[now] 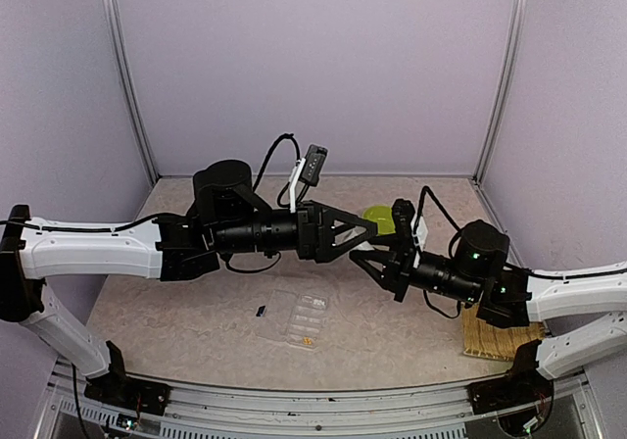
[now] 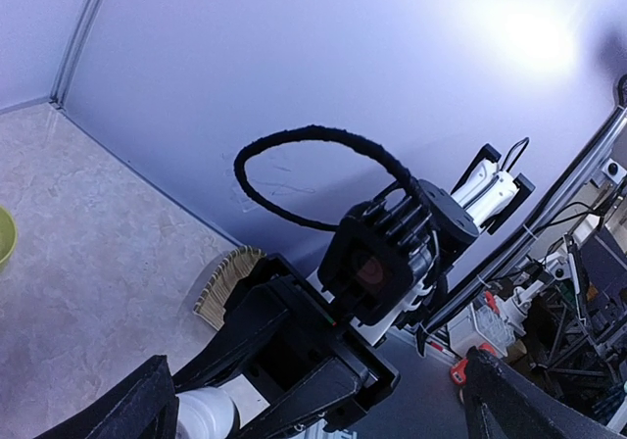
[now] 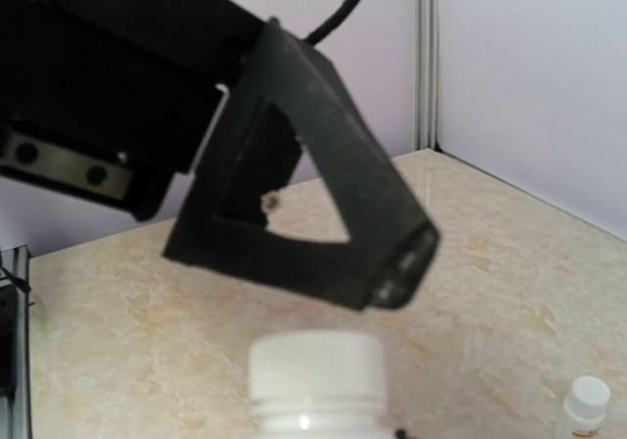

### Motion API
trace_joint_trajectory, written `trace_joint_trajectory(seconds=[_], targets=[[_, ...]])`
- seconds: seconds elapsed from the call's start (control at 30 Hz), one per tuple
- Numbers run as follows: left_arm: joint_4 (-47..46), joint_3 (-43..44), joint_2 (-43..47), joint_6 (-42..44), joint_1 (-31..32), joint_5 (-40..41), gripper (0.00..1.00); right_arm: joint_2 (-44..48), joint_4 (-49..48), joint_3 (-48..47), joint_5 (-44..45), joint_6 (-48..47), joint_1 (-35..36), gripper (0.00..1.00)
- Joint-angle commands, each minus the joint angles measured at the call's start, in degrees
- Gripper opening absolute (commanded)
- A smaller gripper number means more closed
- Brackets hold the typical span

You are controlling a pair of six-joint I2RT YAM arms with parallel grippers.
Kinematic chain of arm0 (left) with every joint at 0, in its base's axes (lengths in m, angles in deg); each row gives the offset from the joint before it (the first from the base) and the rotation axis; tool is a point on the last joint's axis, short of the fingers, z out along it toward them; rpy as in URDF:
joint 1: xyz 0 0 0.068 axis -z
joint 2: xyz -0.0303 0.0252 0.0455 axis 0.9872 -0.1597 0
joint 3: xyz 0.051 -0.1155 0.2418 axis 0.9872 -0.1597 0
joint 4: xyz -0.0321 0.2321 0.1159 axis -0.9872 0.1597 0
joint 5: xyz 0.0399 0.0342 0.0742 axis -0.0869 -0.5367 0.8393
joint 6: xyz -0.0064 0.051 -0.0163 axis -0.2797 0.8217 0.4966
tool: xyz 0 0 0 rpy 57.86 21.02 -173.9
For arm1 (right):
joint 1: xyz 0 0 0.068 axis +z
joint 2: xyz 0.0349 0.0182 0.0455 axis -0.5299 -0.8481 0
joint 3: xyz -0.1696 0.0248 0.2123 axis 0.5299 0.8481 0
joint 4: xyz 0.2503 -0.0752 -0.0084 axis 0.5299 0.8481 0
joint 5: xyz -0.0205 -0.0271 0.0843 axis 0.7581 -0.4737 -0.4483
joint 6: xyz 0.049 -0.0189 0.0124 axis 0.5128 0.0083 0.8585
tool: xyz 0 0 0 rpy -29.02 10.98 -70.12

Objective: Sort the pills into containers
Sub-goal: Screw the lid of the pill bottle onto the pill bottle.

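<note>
No writing can be read anywhere; the white bottle (image 3: 313,375) shows only its plain ribbed cap in the right wrist view, and its body runs below that picture's edge; a second, smaller white bottle (image 3: 586,405) stands on the table (image 3: 490,263) off to one side, too small for any label to be made out.

The left arm stretches level from the left toward the middle, well above the tabletop; the left gripper (image 1: 370,233) is spread wide, gripping nothing, and one of its black triangular fingers (image 3: 323,233) hangs just above the bottle cap. The right arm reaches in from the right to meet it; the right gripper (image 1: 377,261) is clenched on the white bottle, held upright close under the left gripper; whether the two grippers touch cannot be told. Behind them sits the lime-green bowl (image 1: 375,216), partly hidden; a woven mat (image 1: 495,336) lies under the right arm.

The clear pill box (image 1: 306,312) lies flat on the table nearer the bases, apart from both grippers; a dark pill (image 1: 261,311) lies just left of it on the bare table; yellowish-orange pills (image 1: 309,340) show at its near end.
</note>
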Motion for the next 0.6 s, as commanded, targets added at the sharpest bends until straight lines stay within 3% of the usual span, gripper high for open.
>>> trace_joint_trajectory(seconds=[0.0,0.3,0.57], targets=[[-0.40,0.79,-0.04,0.70,0.32,1.23,0.99,1.28,-1.00,-0.93,-2.43,-0.78,0.24,0.13],[1.58,1.13,0.17,1.47,0.06,4.68,0.99,5.46,-0.02,0.01,-1.21,-1.36,0.22,0.13],[-0.06,1.28,-0.74,1.24,0.22,0.16,0.99,3.37,1.42,-1.38,1.97,-2.30,0.22,0.13]])
